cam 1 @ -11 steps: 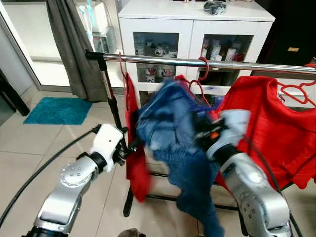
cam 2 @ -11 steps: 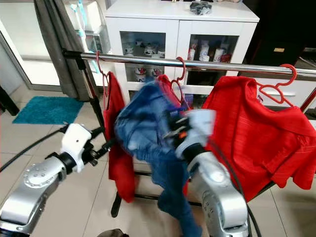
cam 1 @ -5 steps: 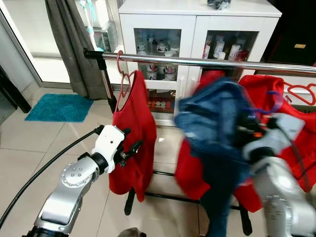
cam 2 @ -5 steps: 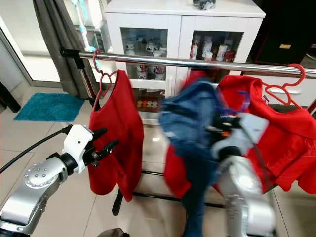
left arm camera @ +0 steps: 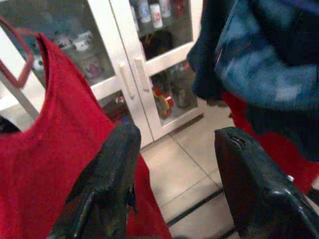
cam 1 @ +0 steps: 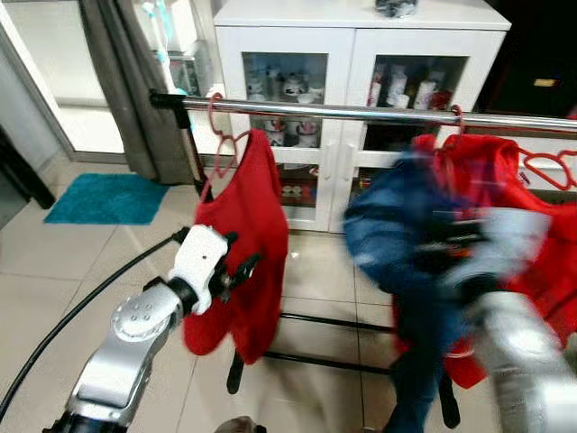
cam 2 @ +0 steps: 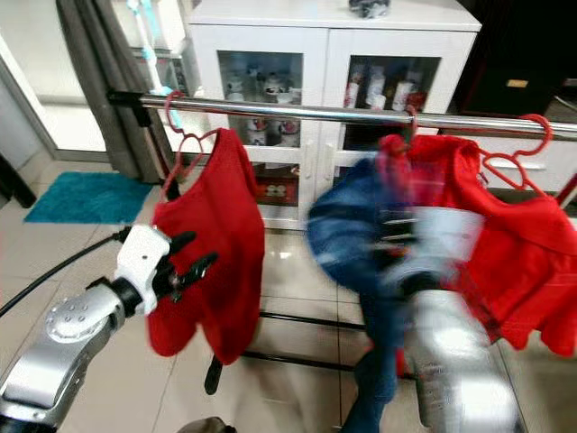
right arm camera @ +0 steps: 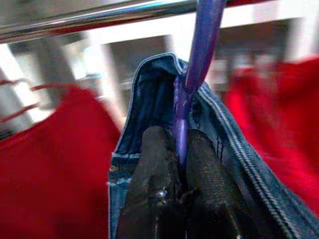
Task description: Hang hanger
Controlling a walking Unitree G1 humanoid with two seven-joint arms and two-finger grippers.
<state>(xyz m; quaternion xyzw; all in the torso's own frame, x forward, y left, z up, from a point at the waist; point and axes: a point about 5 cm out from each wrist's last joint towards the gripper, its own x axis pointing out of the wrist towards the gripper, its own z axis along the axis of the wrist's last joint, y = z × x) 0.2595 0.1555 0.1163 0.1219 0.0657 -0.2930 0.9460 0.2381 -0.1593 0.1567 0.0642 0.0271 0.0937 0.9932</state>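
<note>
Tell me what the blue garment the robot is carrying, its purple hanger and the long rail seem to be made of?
The blue garment looks like denim: faded blue weave, pale stitched seams. The purple hanger, pinched by the right gripper, looks like smooth moulded plastic, though blur leaves that open. The rail looks like polished metal, silvery with bright highlights.

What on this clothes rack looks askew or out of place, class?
The red top at the rail's left end hangs lopsided: its pink hanger tilts and the cloth bunches to one side. The blue denim garment is not on the rail yet; the right gripper pinches its purple hanger.
</note>
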